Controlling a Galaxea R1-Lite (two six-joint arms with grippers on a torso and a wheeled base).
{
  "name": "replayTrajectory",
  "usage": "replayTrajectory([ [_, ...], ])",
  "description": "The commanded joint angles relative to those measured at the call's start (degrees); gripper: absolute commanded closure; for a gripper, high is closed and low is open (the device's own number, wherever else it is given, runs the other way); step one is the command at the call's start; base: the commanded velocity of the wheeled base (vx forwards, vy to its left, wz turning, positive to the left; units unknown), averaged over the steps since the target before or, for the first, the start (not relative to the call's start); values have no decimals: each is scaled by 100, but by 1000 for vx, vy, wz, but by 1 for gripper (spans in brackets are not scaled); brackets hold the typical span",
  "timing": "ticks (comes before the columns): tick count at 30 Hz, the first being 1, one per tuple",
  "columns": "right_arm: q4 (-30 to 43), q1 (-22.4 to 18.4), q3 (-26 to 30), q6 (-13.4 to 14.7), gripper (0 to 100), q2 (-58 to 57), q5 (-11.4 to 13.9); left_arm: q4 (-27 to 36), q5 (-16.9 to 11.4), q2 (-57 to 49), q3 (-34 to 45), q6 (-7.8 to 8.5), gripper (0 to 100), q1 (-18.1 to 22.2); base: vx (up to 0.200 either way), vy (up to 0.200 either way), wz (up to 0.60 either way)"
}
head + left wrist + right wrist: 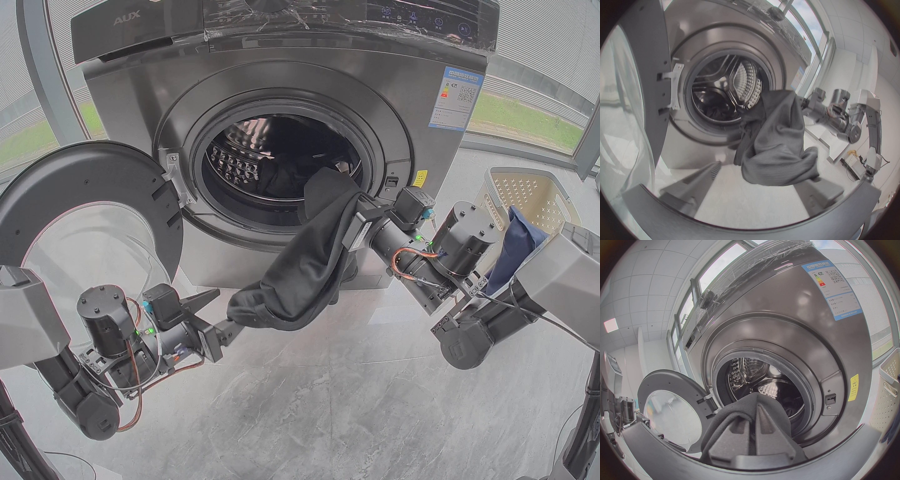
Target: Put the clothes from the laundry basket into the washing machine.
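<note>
At the mouth of the washing machine, the right arm has its jaws right on the lower right rim of the opening. They are pinched together, both fingers side by side with barely a slit between, and the black garment is bunched around them. They have it gripped at its top end. That top end pokes just over the rim into the drum. The rest spills out and hangs down the machine's front, sagging leftward toward the floor below the opening.

Low in front of the machine, left of that hanging fold, is the left arm. Its jaws are spread wide with nothing clamped. One finger sits off to the side in open air and the other finger is right at the garment's bottom hem. Whether it touches, I cannot tell.

Deep in the drum there are dark clothes lying at the bottom. The door is swung fully open to the machine's left. Just right of the machine stands the laundry basket on the floor, with a blue cloth draped over its near rim.
</note>
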Motion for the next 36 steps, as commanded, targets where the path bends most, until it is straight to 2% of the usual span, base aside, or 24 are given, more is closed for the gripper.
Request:
replayTrajectory([
  [1,34,3,-40,0,100,-33,0,0,-237,164,557,106,0,-10,0,0,0],
  [2,43,3,-57,0,100,-24,0,0,-492,287,689,300,0,-10,0,0,0],
  [3,34,3,-57,0,100,-24,0,0,-545,348,724,405,0,-10,0,0,0],
  [4,34,12,-57,8,100,-24,0,0,-650,462,785,669,0,7,0,0,0],
  [5,34,21,-66,8,100,-24,0,0,-685,515,821,809,0,16,0,0,0],
  [6,34,21,-75,8,100,-24,0,0,-703,533,873,888,0,16,0,0,0],
  [10,104,12,-163,8,100,-24,0,0,-738,568,1119,959,0,7,0,0,0],
  [16,157,117,-189,8,100,-6,0,-8,-747,568,1023,968,0,-81,0,0,0],
  [19,157,214,-145,8,100,-33,-132,-8,-738,436,689,924,0,-212,0,0,0],
  [24,192,240,-145,8,100,-42,-140,0,-694,392,-23,695,0,-564,0,0,0],
  [29,201,328,-128,8,100,2,-149,0,-588,568,-928,352,0,-854,0,0,0],
  [36,201,451,-163,0,100,38,-149,0,-545,990,-1588,291,0,-933,0,0,0],
])
